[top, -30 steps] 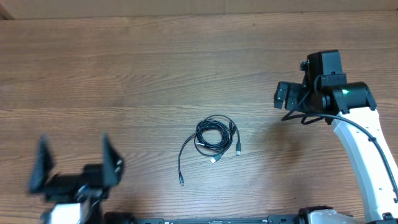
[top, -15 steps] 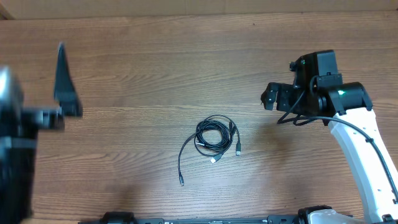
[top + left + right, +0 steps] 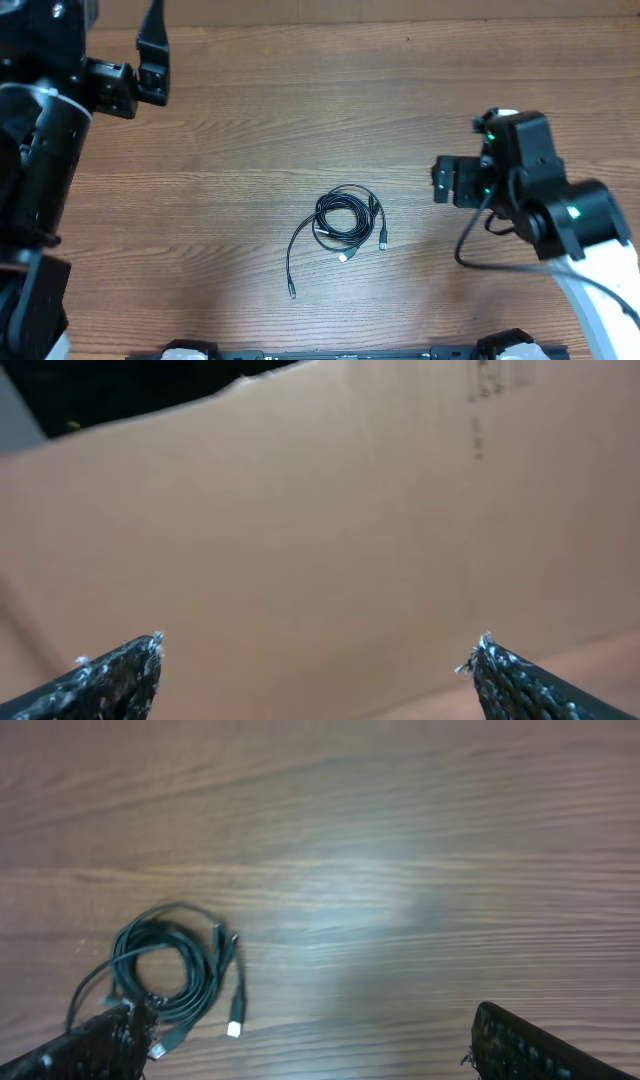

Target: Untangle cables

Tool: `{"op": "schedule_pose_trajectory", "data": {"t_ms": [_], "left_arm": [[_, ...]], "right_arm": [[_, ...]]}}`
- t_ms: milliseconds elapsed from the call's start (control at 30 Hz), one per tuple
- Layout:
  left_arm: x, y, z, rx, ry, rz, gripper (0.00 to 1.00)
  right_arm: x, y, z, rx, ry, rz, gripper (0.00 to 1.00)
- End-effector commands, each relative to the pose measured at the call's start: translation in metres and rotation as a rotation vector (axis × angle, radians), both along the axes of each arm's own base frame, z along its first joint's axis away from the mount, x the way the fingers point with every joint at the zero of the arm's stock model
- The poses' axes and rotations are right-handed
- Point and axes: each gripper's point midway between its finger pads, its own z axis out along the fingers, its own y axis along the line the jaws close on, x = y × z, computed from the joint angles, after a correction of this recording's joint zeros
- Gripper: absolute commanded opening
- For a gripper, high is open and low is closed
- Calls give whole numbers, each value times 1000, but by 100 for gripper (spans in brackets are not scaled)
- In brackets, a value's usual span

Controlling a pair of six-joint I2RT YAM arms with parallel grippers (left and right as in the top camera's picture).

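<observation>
Hanging released and empty, the right claw (image 3: 300,1035) has the cables (image 3: 165,970) to its left on the counter (image 3: 250,130), a loose coil with tails trailing nearward; the left claw (image 3: 320,660), also spread, sits far off, so the right is nearer

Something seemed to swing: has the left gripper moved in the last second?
Yes. The left gripper rose higher above the table and tipped to point forward; the cables stayed put.
</observation>
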Motion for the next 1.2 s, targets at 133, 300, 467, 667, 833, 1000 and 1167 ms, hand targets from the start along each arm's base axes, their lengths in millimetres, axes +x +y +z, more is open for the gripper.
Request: {"op": "schedule_pose_trajectory", "data": {"t_ms": [133, 300, 467, 667, 833, 1000, 1167], "left_arm": [[-55, 13, 59, 74, -253, 78, 100], [-62, -17, 63, 113, -292, -90, 100], [-68, -6, 24, 161, -207, -27, 100], [-91, 37, -43, 168, -225, 190, 100], [-112, 57, -89, 229, -272, 294, 100], [-109, 42, -110, 247, -263, 198, 100], [-106, -19, -141, 273, -200, -170, 99]], "right_arm": [[-19, -18, 58, 5, -230, -44, 100], [-24, -13, 74, 55, -295, -28, 100], [-27, -4, 69, 88, -262, 10, 100], [-23, 4, 66, 114, -245, 36, 100], [-23, 20, 62, 177, -210, 94, 100], [-10, 32, 67, 218, -238, 125, 100], [0, 72, 77, 378, -243, 277, 100]]}}
